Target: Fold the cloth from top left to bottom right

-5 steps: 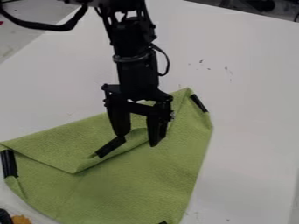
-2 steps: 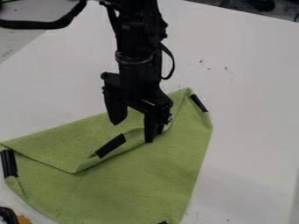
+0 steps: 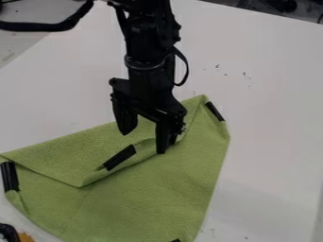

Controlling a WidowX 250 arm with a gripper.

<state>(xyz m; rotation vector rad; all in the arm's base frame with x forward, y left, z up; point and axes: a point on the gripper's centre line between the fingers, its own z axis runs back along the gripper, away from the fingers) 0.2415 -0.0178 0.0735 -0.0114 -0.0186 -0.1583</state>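
White tabletop (image 3: 271,118) lies under the soft green cloth (image 3: 151,198), a black end strip (image 3: 9,176) at the cloth's left corner. Next comes the cloth's upper flap (image 3: 69,153), folded over and creased — a black middle strip (image 3: 120,157) slants along its edge. Over the cloth's upper middle hangs the black gripper (image 3: 144,142), jaws set wide apart. Another black corner strip (image 3: 215,111) marks the cloth's upper right — dark specks (image 3: 245,73) dot the tabletop beyond.
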